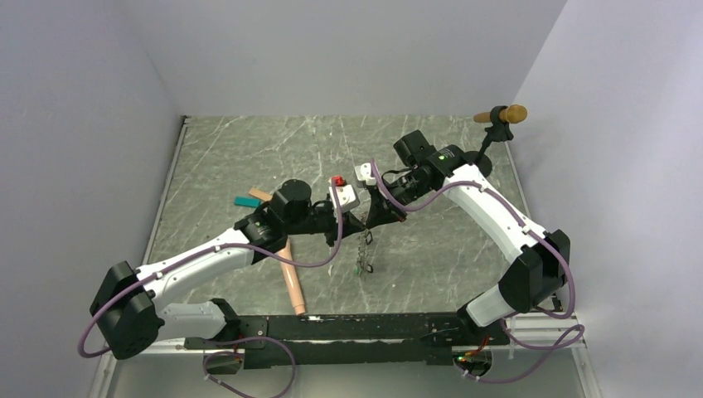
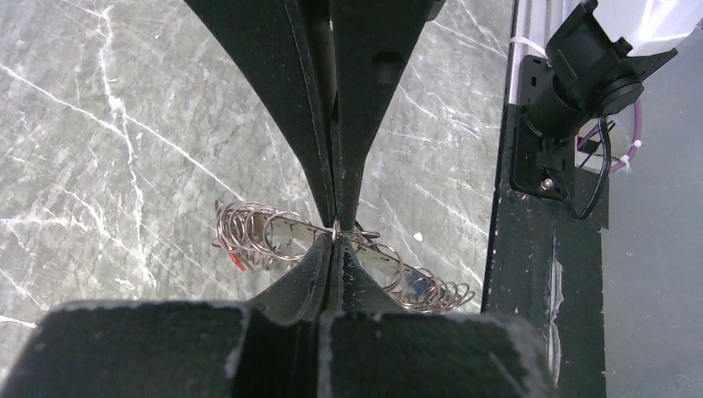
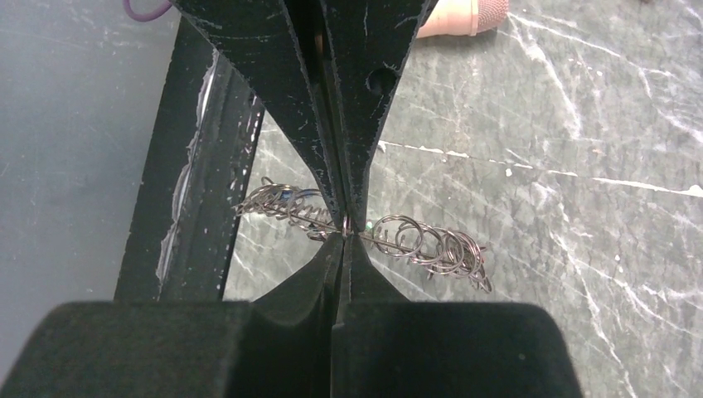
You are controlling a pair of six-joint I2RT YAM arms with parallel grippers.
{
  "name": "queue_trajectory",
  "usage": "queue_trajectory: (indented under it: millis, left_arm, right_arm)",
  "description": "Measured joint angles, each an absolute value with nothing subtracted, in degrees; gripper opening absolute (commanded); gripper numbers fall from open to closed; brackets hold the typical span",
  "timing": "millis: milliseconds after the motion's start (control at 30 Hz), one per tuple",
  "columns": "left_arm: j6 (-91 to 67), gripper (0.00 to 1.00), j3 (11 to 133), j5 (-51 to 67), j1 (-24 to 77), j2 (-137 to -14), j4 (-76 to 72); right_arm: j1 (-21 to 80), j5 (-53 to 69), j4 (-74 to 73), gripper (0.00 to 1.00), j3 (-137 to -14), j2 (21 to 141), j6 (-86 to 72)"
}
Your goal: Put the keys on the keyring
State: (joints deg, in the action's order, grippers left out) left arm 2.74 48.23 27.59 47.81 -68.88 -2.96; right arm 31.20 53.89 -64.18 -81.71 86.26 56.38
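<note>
The keyring [image 1: 363,249] is a stiff, straight metal strip with thin metal rings along it that hangs between both grippers above the marble table. My left gripper [image 1: 352,222] is shut on one ring of it [image 2: 336,232]. Bunches of rings spread to either side of that ring, with a red key head [image 2: 239,264] on the left and a blue one [image 2: 419,284] on the right. My right gripper [image 1: 371,217] is shut on a ring [image 3: 346,225] of the same keyring [image 3: 431,245], tip to tip with the left. The other keys are too small to make out.
A peach cylinder [image 1: 290,282] lies under the left arm, its end also in the right wrist view [image 3: 460,15]. Teal [image 1: 246,201] and tan [image 1: 261,195] blocks lie behind the left arm. A brown-tipped stand [image 1: 501,116] is at the back right. The black base rail [image 1: 356,327] runs along the near edge.
</note>
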Motion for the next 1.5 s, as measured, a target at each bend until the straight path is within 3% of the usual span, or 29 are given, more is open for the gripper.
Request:
queue_trajectory:
  millis: [200,500,800,933,1500]
  left_arm:
    - [-2.61,0.0,42.02,24.95,47.79,-65.95,-10.81]
    - [-13.5,0.0,30.76,20.01,47.44,-61.65,-29.43]
    - [-18.39,0.0,29.23,19.64,47.33,-61.98,-38.7]
    - [-19.22,0.0,29.23,19.81,47.22,-62.81,-40.01]
    - [-21.34,0.0,28.86,22.83,46.89,-64.69,-44.97]
  right_arm:
    - [30.98,55.72,-63.26,0.26,-81.71,86.26,54.96]
    - [29.47,60.58,-61.39,0.32,-81.67,86.26,53.04]
    - [28.23,63.68,-59.05,0.32,-80.03,86.24,50.35]
    - [27.03,65.73,-59.13,0.39,-79.99,86.24,50.5]
    - [23.7,71.88,-58.0,0.23,-79.22,84.36,49.41]
